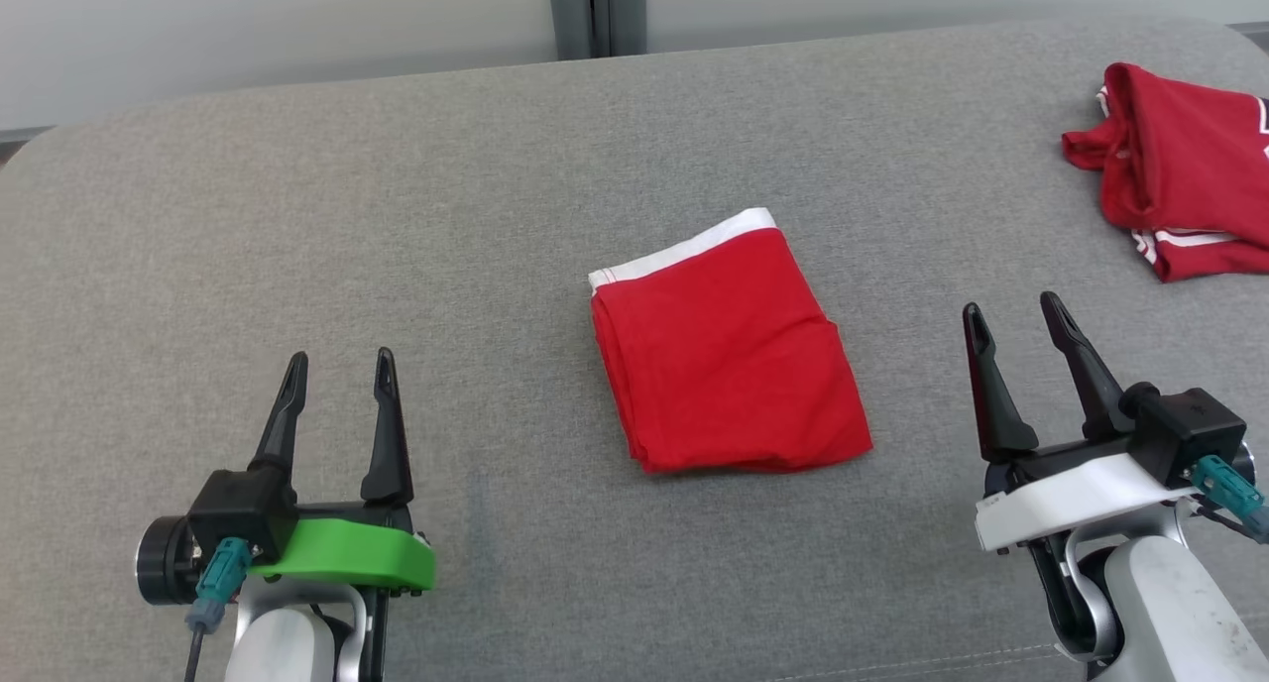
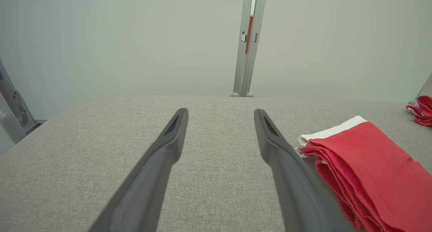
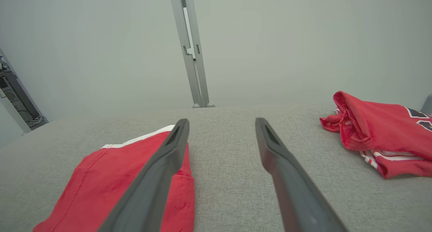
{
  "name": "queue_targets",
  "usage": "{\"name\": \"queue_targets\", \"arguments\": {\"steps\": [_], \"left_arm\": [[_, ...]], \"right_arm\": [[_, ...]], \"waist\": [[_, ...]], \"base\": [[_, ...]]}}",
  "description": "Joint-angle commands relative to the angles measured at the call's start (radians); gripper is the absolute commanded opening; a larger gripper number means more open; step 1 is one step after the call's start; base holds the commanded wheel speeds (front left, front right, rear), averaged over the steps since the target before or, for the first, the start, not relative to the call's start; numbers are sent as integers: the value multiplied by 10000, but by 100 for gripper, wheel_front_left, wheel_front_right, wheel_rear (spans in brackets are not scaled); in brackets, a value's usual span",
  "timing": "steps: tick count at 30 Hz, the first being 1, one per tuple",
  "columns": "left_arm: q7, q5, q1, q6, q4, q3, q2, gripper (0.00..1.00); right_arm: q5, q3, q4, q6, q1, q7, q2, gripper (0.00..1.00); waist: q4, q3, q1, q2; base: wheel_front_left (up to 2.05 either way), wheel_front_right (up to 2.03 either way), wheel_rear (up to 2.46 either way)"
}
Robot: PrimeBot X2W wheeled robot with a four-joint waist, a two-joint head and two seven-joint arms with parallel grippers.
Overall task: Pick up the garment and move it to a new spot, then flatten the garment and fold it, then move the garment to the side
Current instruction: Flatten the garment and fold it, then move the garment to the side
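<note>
The garment (image 1: 729,355), red with a white band at its far edge, lies folded flat at the middle of the grey table (image 1: 397,216). It sits between the two grippers and touches neither. The left gripper (image 1: 341,357) hovers near the lower left, fingers parted and holding nothing. The right gripper (image 1: 1012,305) is likewise spread and empty. A second red garment, a jersey (image 1: 1180,167), lies folded at the far right, well apart.
</note>
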Motion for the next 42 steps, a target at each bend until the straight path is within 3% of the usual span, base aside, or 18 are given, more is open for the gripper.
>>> {"name": "queue_targets", "arguments": {"steps": [1, 24, 42], "left_arm": [[2, 39, 171, -46, -14, 101, 28, 100], [0, 602, 1036, -323, -11, 985, 28, 100], [124, 610, 1346, -366, -466, 945, 219, 100]], "right_arm": [[-78, -75, -119, -9, 172, -24, -49, 100], [-157, -149, -1005, -9, 1330, -24, 233, 100], [-313, -421, -601, -9, 1585, -24, 387, 100]], "waist": [[-238, -159, 0, 0], [-260, -1066, 0, 0], [99, -1361, 0, 0]], "base": [[0, 0, 0], [0, 0, 0], [0, 0, 0]]}}
